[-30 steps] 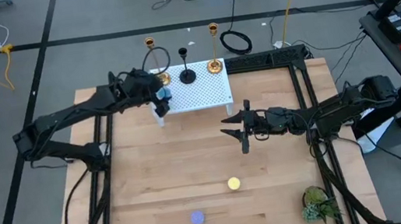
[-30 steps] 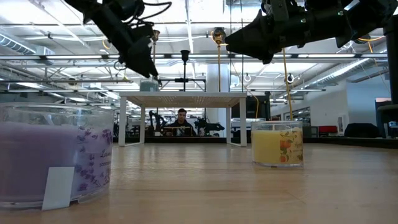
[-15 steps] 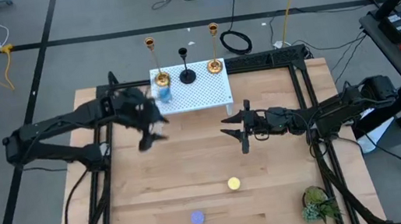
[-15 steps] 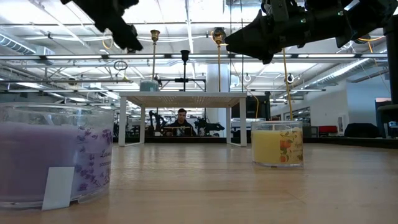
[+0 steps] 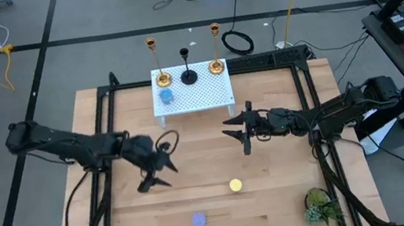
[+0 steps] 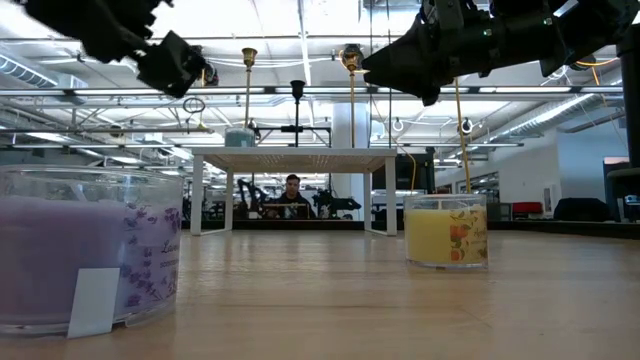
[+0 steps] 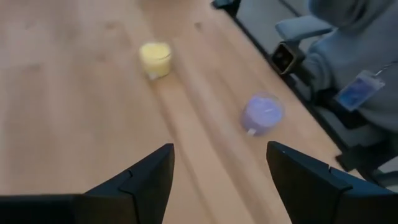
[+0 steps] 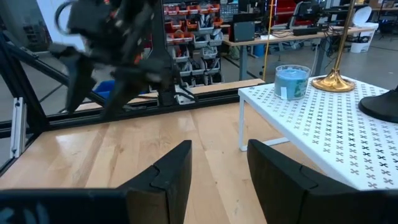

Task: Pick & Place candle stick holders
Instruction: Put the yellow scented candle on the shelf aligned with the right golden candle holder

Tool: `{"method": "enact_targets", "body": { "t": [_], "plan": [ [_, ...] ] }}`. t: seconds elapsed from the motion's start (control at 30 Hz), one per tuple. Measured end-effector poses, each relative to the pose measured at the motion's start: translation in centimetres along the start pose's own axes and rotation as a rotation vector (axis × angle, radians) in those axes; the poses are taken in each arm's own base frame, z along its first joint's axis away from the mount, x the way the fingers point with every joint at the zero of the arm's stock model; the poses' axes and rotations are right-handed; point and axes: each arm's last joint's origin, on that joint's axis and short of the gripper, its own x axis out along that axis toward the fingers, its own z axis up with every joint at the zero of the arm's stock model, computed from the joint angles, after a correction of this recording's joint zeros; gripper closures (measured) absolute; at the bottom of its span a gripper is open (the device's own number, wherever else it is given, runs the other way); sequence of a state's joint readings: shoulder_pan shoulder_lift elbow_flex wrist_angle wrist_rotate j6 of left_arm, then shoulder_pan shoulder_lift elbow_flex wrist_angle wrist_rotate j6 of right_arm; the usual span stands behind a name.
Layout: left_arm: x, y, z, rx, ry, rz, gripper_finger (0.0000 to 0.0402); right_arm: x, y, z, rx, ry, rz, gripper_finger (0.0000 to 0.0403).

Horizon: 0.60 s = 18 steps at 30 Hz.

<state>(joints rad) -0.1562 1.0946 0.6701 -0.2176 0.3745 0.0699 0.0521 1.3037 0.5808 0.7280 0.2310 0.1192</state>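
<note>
Wooden planks of the worktop (image 5: 194,169) run under both my arms. My left end effector (image 5: 153,173) hangs above the middle of the worktop's left half with its fingers spread wide and nothing between them; its wrist camera looks down past them at the yellow candle cup (image 7: 155,58) and the purple candle cup (image 7: 262,112), which stand apart on the bare wood. From overhead the yellow candle cup (image 5: 235,185) sits near the front edge a little right of centre, and the purple one (image 5: 199,220) is closer still to the front edge, left of it. My right end effector (image 5: 236,132) hovers over the right half of the worktop, just in front of the white perforated riser (image 5: 199,93), fingers parted and empty. That riser stands at the middle of the back edge and carries the blue candle cup (image 5: 165,96) near its left end. Behind the cup, along the riser's rear edge, stand a gold candlestick holder (image 5: 157,62) on the left, the shorter black candlestick holder (image 5: 187,66) in the middle, and a second gold candlestick holder (image 5: 214,49) on the right. A green plant sprig (image 5: 320,206) lies at the front right corner. Level across the worktop, a person (image 6: 291,192) sits in the room beyond.
</note>
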Motion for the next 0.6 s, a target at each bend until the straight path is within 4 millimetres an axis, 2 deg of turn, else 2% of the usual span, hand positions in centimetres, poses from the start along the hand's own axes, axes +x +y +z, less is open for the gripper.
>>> {"method": "enact_targets", "body": {
  "t": [0.13,0.27,0.33,0.47,0.6],
  "plan": [
    [1.6,-1.3,-1.9,0.053,-0.072,-0.021,0.0144,0.0,0.0,0.0,0.0,0.0,0.0,0.0252],
    [2.4,-2.3,-3.4,0.047,-0.12,-0.021,0.0144,0.0,0.1,-0.3,-0.006,0.029,0.01,0.0252],
    [2.6,-2.6,-3.8,0.025,-0.143,-0.011,0.0144,-0.1,0.3,-0.6,-0.01,0.065,0.072,0.0252],
    [2.9,-3.0,-4.5,-0.007,-0.142,0.03,0.0144,-0.2,1.8,-1.2,0.041,0.117,0.254,0.0252],
    [2.9,-3.2,-4.6,-0.009,-0.138,0.052,0.0144,-0.5,3.7,-1.8,0.023,0.13,0.341,0.0245]
  ]
}}
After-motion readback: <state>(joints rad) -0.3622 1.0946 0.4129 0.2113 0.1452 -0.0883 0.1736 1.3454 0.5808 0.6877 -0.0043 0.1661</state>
